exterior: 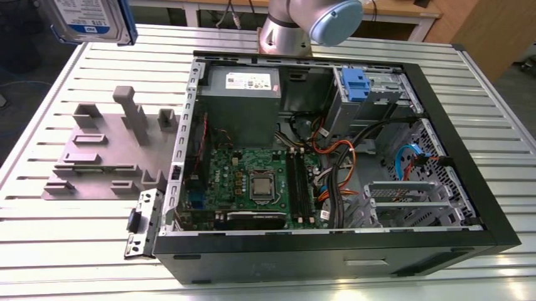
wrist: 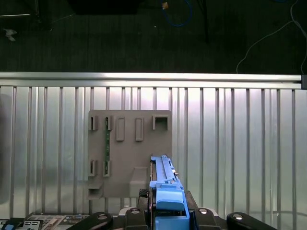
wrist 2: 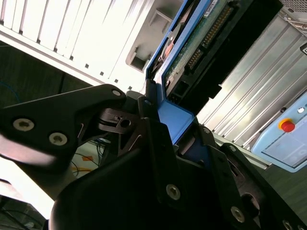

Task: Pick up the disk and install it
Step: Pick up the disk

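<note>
Aloft, clear of case [exterior: 277,263]; disk [exterior: 84,19] in pincer [wrist: 169,214] grip (apparently by blue rail [wrist: 165,175])

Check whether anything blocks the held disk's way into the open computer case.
Nothing visible does. The disk, held in the gripper, hangs off to the exterior view's left of the case, whose side is open upward. Cables lie beside its drive cage.

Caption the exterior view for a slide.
The hard drive aloft at upper left, above a slatted table bearing a grey fixture and an open computer case.
</note>
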`<state>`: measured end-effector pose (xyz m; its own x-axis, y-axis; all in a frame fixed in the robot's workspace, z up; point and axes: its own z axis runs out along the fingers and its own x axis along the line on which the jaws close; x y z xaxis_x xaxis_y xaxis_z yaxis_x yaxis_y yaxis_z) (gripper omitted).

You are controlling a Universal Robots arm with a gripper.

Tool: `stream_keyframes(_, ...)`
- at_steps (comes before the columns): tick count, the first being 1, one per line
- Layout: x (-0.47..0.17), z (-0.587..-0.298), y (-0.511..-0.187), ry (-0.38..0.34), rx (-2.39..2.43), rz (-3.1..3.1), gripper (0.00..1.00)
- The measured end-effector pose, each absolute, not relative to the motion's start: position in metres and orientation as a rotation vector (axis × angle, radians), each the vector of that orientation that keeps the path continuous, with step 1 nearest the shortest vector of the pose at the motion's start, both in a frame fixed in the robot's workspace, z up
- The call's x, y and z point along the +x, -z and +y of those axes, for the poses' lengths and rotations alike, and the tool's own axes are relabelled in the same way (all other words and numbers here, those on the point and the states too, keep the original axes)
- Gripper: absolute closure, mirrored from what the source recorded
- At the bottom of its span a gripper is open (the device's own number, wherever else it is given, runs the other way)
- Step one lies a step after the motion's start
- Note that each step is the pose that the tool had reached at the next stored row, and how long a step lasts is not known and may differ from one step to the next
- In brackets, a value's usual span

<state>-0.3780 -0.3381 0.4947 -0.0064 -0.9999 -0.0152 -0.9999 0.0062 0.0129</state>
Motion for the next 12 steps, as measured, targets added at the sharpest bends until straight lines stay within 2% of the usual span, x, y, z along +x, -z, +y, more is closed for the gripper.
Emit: stream_keyframes(12, -0.3780, -0.3462, -0.4947, -0.031, -2.213, 2.227, 0.63)
